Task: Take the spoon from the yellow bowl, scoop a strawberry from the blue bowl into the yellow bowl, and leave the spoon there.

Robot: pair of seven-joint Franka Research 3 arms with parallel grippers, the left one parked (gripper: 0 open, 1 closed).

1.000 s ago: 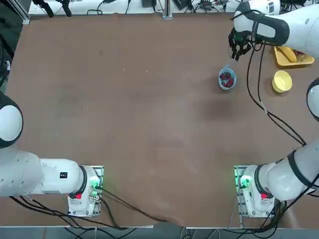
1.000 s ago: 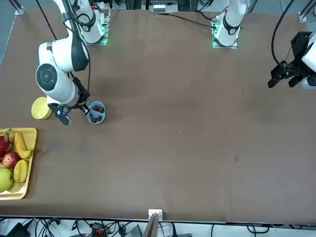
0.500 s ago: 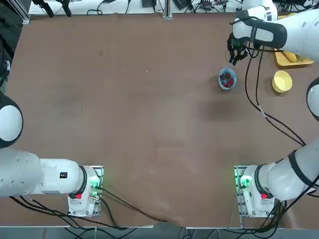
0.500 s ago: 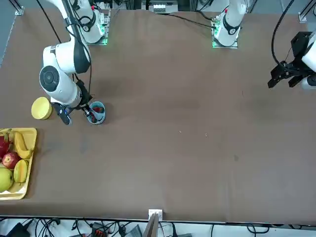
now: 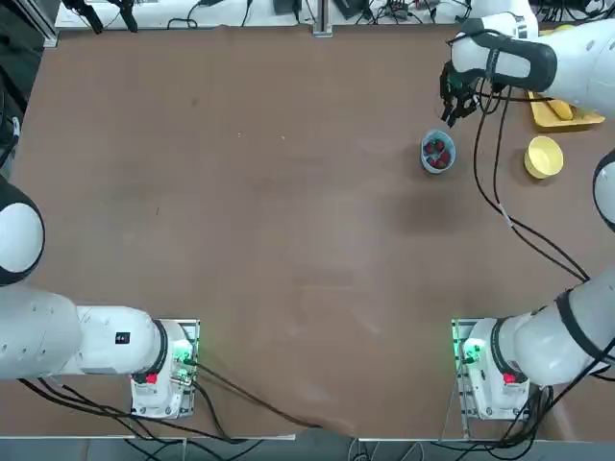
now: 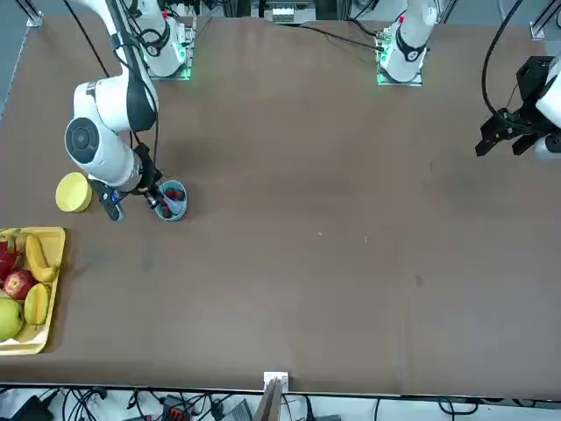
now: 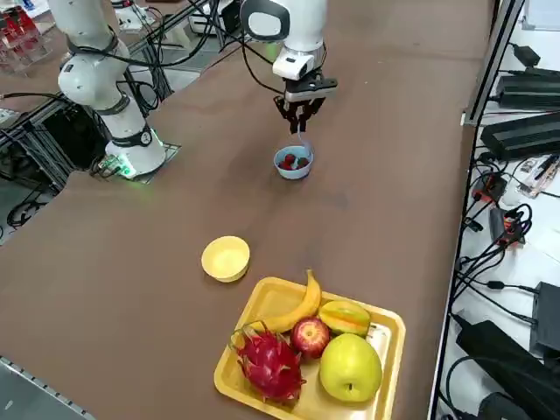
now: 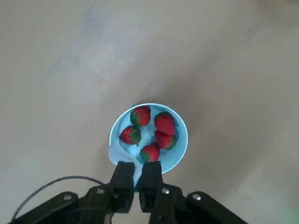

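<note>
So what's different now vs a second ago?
Right end effector has shifted slightly toward the arm bases and the robot's left, carrying the spoon with it. Nothing newly gripped or released: it's shut on the spoon in both. Unchanged: blue bowl with its strawberries, yellow bowl, fruit tray.

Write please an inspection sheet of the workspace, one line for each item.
Surface: brown table, small marks
Blue bowl: upright, five strawberries inside
Spoon: in the right gripper, its head at the blue bowl's rim
Yellow bowl: upright, nothing seen inside
Clutter: yellow tray with fruit
Right gripper: shut on the spoon, above the blue bowl
Cables: along the right arm
Surroundings: equipment beyond table edge; people: nothing seen
</note>
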